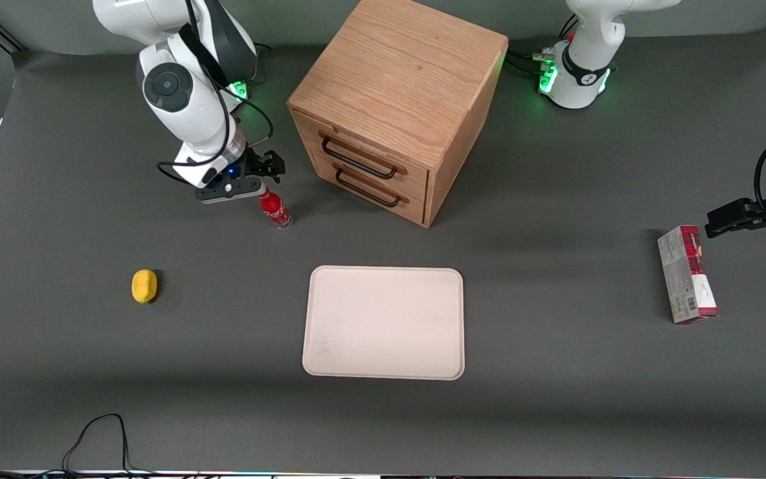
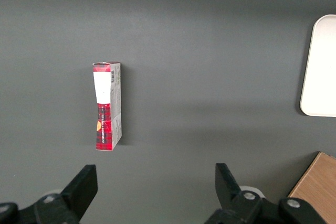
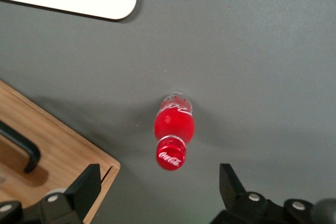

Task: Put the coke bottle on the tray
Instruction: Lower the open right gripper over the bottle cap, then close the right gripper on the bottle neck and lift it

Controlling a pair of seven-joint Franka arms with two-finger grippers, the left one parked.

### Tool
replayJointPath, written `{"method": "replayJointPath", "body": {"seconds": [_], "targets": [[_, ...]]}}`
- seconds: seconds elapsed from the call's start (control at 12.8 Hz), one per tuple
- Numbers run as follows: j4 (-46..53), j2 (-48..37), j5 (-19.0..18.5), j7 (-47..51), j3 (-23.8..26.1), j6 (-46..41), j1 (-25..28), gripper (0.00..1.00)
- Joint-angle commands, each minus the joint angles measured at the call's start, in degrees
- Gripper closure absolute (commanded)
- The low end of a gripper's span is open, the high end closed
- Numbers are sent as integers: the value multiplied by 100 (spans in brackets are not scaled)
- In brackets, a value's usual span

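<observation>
Table [image 1: 556, 412]: dark grey, carrying everything listed below. Cabinet [image 1: 396, 100]: wooden, two drawers, farther from the front camera than the tray. Tray [image 1: 383, 322]: cream, flat, low rim, nothing on it.

End effector [image 1: 258, 178]: you have it hovering directly above the bottle, fingers [image 3: 84, 190] spread wide, gripping nothing; the cap sits between them in the right wrist view.

Bottle [image 1: 275, 209]: stands upright on the table in front of the cabinet drawers, toward the working arm's end, well apart from the tray. Long axis vertical, cap up, clear base down.

Handling, as judged: small, light, rigid plastic, smooth and round, so it may slip or tip. You should close on the body just below the cap, keep it vertical, and set it down gently.
</observation>
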Motion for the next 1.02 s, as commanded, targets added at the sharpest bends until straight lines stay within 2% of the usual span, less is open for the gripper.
{"method": "replayJointPath", "body": {"seconds": [0.0,0.7,0.78,0.94], "targets": [[-571,-245,-35,-116,-61,487,188,0],[-678,-104,-35,-125,-70,874,189,1],[-678,-87,-35,-125,-70,874,180,2],[-678,-60,-35,-125,-70,883,189,14]]}}
